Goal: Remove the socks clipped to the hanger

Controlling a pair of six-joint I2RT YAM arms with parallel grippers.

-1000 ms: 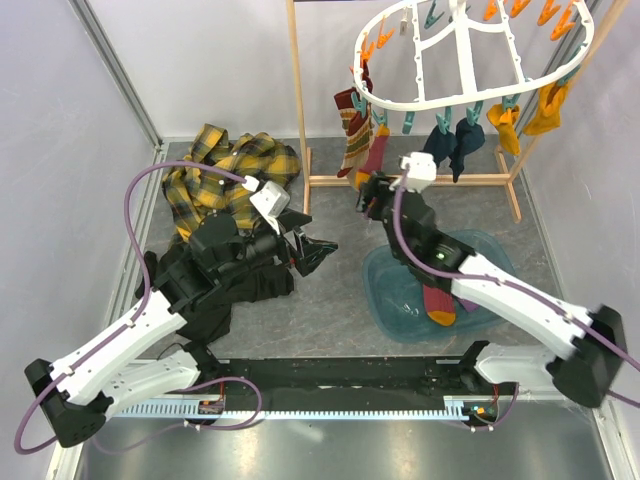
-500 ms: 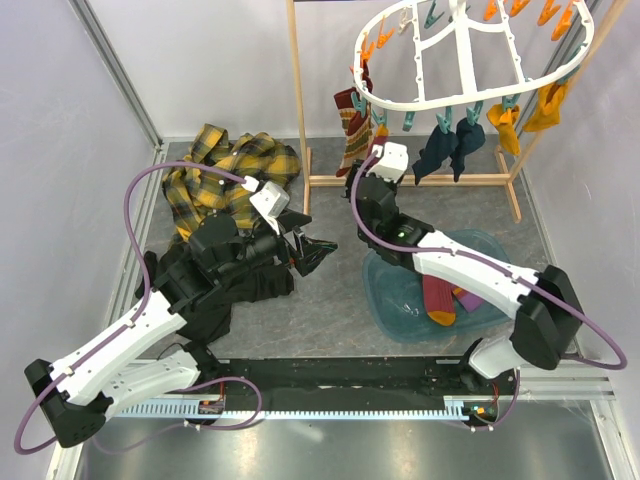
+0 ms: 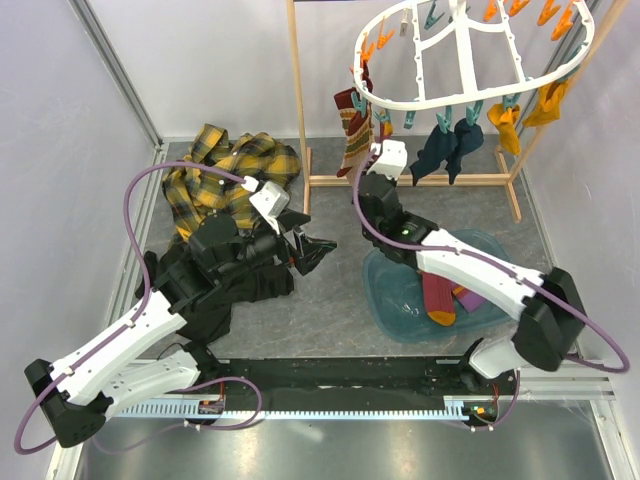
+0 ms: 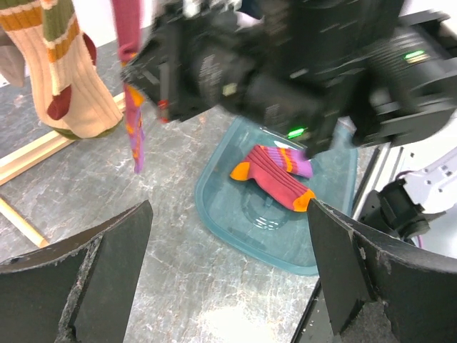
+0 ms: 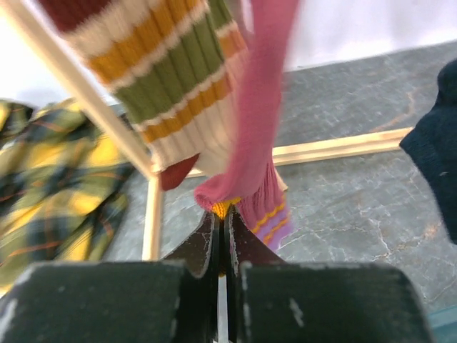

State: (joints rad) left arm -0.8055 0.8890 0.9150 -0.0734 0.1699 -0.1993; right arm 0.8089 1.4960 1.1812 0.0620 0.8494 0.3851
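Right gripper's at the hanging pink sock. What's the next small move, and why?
Probably pull the right gripper gently downward: its jaws look closed on the heel of the pink sock, which hangs from the hanger above.

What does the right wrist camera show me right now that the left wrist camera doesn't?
Right wrist only: the right claw shut on the heel of the hanging pink ribbed sock, the yellow plaid shirt and a navy sock. Left wrist only: the open left claw and a maroon sock in the teal plastic tray. Both: the hanging pink sock, the beige striped sock beside it and the wooden frame.
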